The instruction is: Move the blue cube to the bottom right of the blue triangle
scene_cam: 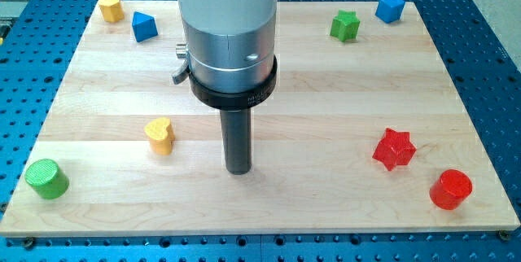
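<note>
1. Closest to the camera, down near the view's bottom edge: green cylinder (46, 178) on the left and red cylinder (450, 189) on the right, both sitting on the wooden tabletop (326, 107).
2. Just up and left of the red cylinder there's a red star (394, 149), close by but not touching.
3. My tip (238, 169) is planted around the lower middle of the tabletop, touching no block. Nearest thing is the yellow heart (160, 136), off to its left with a clear gap.
4. No pincer on this rig at all, just the dark rod hanging from the big grey arm body, so nothing is held.
5. Blue cube (390, 7) is way up at the view's top right corner, with a green star (345, 26) just to its left and a bit lower.
6. Blue triangle (143, 26) is at the top left, well apart from the cube, on the far side of the arm.
7. A yellow block (110, 7) sits just up and left of the triangle; can't quite tell its shape.
</note>
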You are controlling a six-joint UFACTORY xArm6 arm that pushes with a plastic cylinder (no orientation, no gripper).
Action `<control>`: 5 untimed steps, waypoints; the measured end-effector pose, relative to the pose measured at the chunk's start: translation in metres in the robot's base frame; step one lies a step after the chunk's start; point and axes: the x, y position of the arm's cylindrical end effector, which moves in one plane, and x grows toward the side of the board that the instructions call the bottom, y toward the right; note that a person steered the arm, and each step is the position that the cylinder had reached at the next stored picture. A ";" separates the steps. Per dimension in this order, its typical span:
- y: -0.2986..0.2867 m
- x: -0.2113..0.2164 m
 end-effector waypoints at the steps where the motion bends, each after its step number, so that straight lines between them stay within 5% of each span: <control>1: 0.000 0.000; 4: -0.015 -0.015; 5: -0.019 -0.070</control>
